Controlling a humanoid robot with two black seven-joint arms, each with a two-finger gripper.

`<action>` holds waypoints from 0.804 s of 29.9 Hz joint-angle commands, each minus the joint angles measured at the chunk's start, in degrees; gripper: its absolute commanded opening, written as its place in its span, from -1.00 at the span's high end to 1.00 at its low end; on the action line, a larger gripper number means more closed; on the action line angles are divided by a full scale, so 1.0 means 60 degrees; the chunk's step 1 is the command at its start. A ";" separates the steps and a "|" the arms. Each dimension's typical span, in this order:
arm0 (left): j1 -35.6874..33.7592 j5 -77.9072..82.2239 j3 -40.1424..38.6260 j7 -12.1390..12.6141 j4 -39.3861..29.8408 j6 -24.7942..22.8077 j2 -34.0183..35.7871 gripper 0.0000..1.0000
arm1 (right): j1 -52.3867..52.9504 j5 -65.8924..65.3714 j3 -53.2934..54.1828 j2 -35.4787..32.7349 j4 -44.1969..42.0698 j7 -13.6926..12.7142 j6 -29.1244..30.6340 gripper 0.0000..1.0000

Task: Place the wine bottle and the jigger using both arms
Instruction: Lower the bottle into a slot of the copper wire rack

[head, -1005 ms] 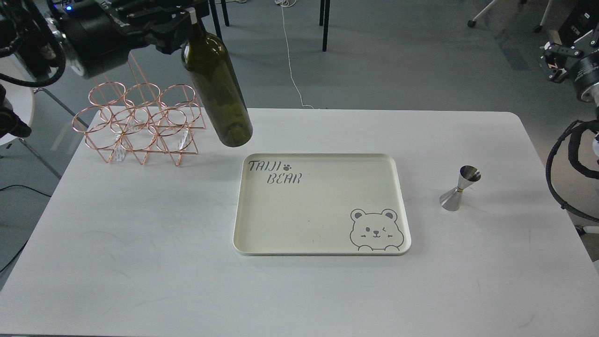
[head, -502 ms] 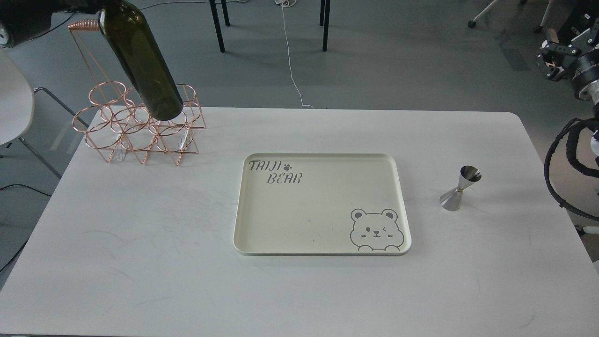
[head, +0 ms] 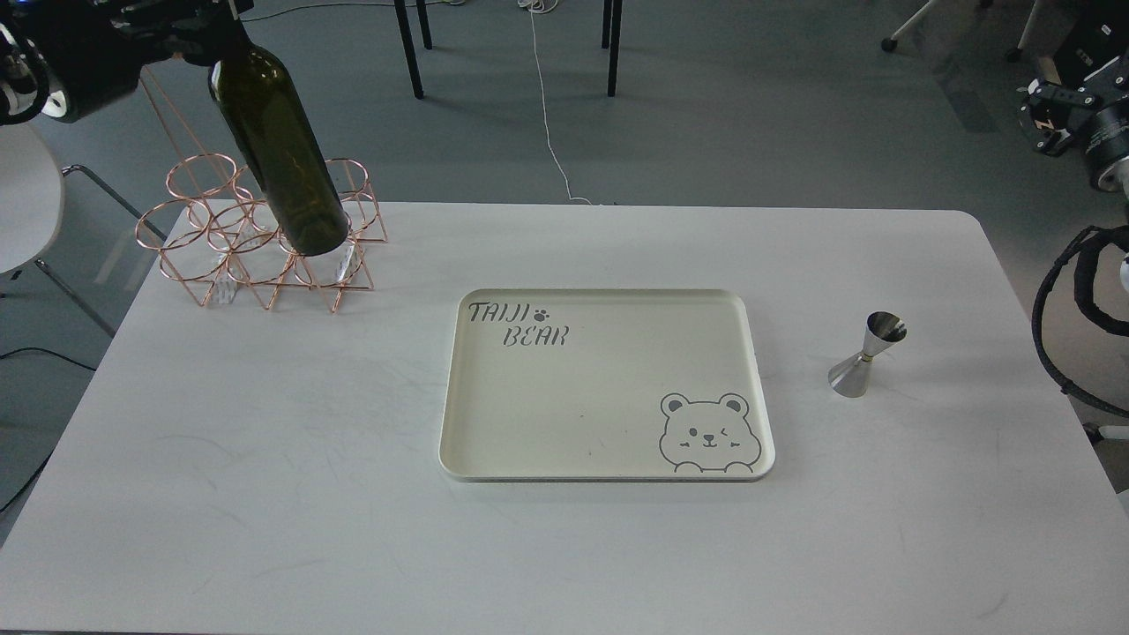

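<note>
The left arm's black claw tool [head: 205,19] sits at the far left corner of the head view, clenched on the neck of the tall dark olive-green glass wine bottle [head: 280,159]. The bottle hangs tilted, neck toward the far left and base toward the near right. Its base overlaps the right-hand rings of the rose-gold wire bottle rack [head: 256,238], which stands on the far left part of the white table [head: 265,459]. Whether the base touches the rack cannot be determined from this view.

Compared with one second ago, the bottle has travelled left: it then hung clear of the rack, with its base just beyond the far left corner of the tray. Compared with half a second ago, the bottle sits slightly lower and to the right, and more of the left arm is now visible at the frame corner.

The cream rectangular plastic tray printed with "TAIJI BEAR" and a bear face [head: 494,441] lies at the table centre, unchanged in position. The small shiny stainless-steel hourglass jigger [head: 867,355] stands upright on the table just to the right of the tray, apart from it, also unchanged.

The right arm's tool [head: 1054,110] is at the far right edge, well away from the jigger and little moved. It is seen small and dark, but it is wide open and empty.
</note>
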 commanded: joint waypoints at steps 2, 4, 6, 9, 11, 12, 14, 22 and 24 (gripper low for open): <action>0.0011 0.0013 0.0029 0.0015 0.0296 0.0079 -0.0133 0.75 | -0.0001 0.0000 0.0001 -0.0006 0.0001 0.0000 0.0000 -0.95; 0.0011 0.0013 0.0073 -0.0014 0.0341 0.0152 -0.0133 0.75 | -0.0001 0.0000 0.0001 -0.0006 0.0001 0.0000 0.0000 -0.95; 0.0055 0.0013 0.0073 -0.0029 0.0341 0.0152 -0.0147 0.74 | -0.0001 0.0000 0.0001 -0.0006 -0.0013 0.0000 0.0000 -0.95; 0.0084 0.0013 0.0205 -0.0029 0.0341 0.0167 -0.0235 0.74 | -0.0001 0.0000 0.0015 0.0053 0.0001 0.0000 0.0000 -0.95; 0.0084 -0.0002 0.0380 -0.0044 0.0326 0.0210 -0.0308 0.72 | -0.0001 0.0000 0.0015 0.0068 0.0001 0.0000 0.0000 -0.95; 0.0084 -0.0031 0.0439 -0.0044 0.0341 0.0254 -0.0323 0.71 | -0.0001 0.0000 0.0015 0.0068 0.0001 0.0000 0.0000 -0.95; 0.0084 -0.0075 0.0571 -0.0029 0.0341 0.0328 -0.0323 0.62 | -0.0001 0.0000 0.0001 0.0068 0.0001 0.0000 0.0000 -0.95; 0.0128 -0.0148 0.1449 0.0014 0.0735 0.0898 -0.0703 0.31 | 0.0028 0.0000 0.0001 0.0024 0.0001 0.0000 0.0000 -0.95; 0.0128 -0.0163 0.1625 0.0015 0.0999 0.1001 -0.0923 0.21 | 0.0028 0.0000 0.0001 -0.0005 0.0001 0.0000 0.0000 -0.95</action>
